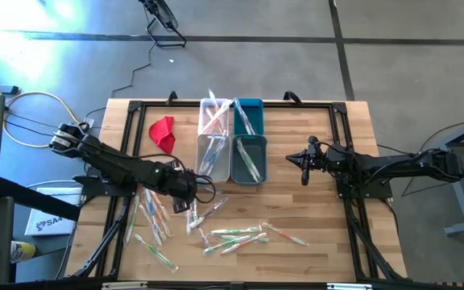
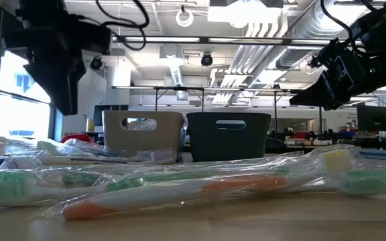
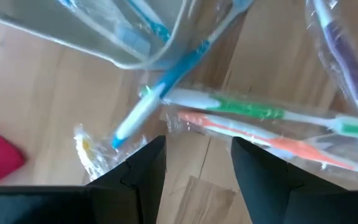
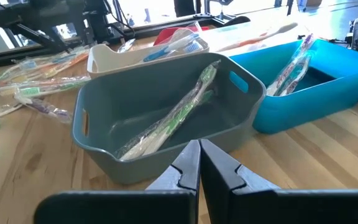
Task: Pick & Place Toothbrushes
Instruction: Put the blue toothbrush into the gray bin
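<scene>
1. Toothbrushes [image 1: 216, 229] in clear wrappers lie scattered over the front half of the table [image 1: 312, 250], most toward its front-left corner. A few already rest in the four bins at the middle of the back edge: white bin [image 1: 215, 114], blue bin [image 1: 248, 114], light grey bin [image 1: 213, 155] and dark grey bin [image 1: 248, 158].
2. Left gripper [image 1: 190, 193] hangs low over the pile, just in front of the light grey bin. Its fingers [image 3: 143, 169] stand apart and hold nothing. Between and just beyond them lie a blue-handled brush [image 3: 166, 87], a green-handled brush [image 3: 241, 107] and an orange-handled brush [image 3: 241, 132], crossed and touching.
3. Right gripper [image 1: 304, 167] waits over the right part of the table, beside the dark grey bin, with its fingers pressed together and empty.
4. Risk: double pick. The overlapping brushes may enter the jaws together, because the wrappers touch and cross under the fingers.
5. Risk: slip. The glossy wrapper film may slide or crumple, so the fingers could seize loose film rather than a handle and shed the brush mid-carry.
6. Risk: scatter. Closing on one brush may drag its neighbours, possibly pushing some toward the front edge.
7. Risk: bin contact. The light grey bin sits just beside the left gripper; a careless lift could nudge it.
</scene>
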{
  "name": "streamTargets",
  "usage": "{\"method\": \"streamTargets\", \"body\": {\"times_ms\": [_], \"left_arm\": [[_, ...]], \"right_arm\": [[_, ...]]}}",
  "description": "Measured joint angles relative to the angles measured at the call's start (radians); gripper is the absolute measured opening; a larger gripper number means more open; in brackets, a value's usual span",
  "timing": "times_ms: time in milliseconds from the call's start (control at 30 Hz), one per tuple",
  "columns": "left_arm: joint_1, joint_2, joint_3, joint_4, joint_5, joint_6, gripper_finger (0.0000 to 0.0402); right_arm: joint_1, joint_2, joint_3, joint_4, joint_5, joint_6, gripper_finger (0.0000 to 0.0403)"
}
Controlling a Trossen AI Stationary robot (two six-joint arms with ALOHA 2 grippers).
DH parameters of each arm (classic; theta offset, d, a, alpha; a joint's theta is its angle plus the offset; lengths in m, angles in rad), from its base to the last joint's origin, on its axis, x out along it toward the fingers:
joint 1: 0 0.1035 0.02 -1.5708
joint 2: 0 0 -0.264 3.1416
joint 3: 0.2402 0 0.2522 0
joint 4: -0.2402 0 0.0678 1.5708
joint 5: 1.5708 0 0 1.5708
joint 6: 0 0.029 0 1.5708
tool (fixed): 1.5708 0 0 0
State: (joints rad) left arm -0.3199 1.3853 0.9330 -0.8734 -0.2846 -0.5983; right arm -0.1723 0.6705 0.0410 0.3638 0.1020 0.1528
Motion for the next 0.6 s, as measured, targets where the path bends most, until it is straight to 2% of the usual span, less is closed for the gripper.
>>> {"method": "streamTargets", "body": {"times_ms": [267, 600], "left_arm": [[0.044, 0.0, -0.123, 0.132, 0.032, -0.033, 0.0175], [0.241, 0.0, -0.136, 0.148, 0.047, 0.184, 0.0175]], "right_arm": [[0.0, 0.0, 0.0, -0.001, 0.006, 0.0, 0.0003], [0.0, 0.0, 0.0, -0.008, 0.024, 0.0, 0.0003]]}}
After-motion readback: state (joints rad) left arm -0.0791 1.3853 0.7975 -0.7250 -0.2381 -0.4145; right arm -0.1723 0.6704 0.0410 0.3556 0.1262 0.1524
